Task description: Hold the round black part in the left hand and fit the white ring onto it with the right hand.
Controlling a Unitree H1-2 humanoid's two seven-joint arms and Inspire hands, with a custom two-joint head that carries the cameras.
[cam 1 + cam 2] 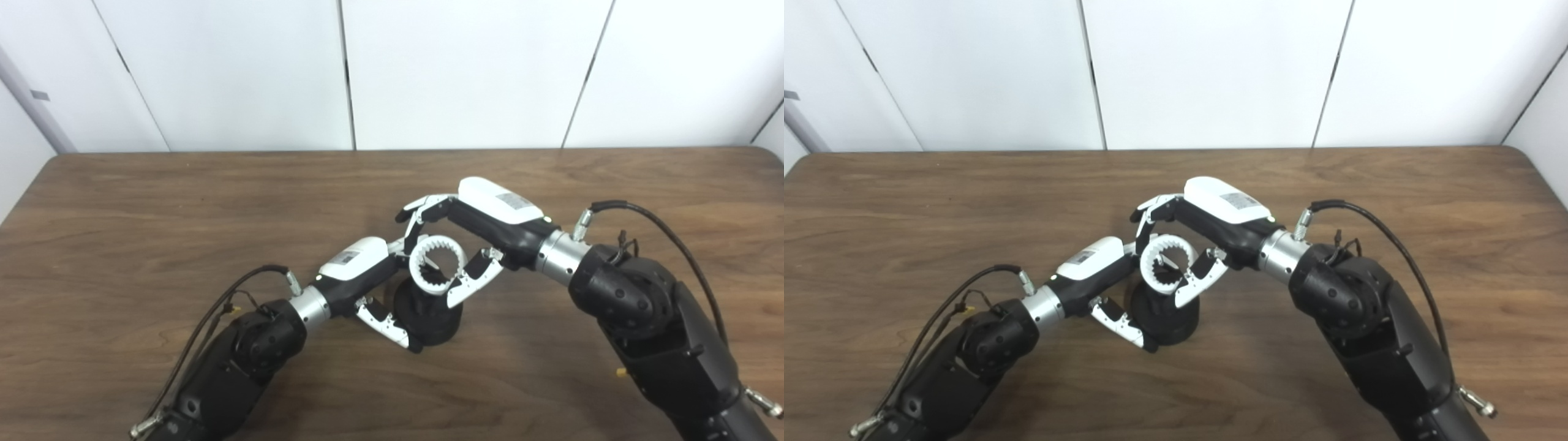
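The round black part (432, 318) stands on the brown table near the middle, a little toward me. My left hand (367, 275) is wrapped around it, thumb across its front and fingers behind. The white ring (436, 264), toothed on its inside, is held tilted just above the black part. My right hand (465, 239) comes in from the right and is shut on the ring, thumb on its near right edge and fingers over its far rim. The same ring (1167, 263) and black part (1167, 321) show in the right eye view. The ring is not yet seated on the part.
The wooden table (153, 233) stretches wide to both sides and back to a white panelled wall (429, 67). Black cables loop off both forearms, one at the left (245, 288) and one at the right (649, 220).
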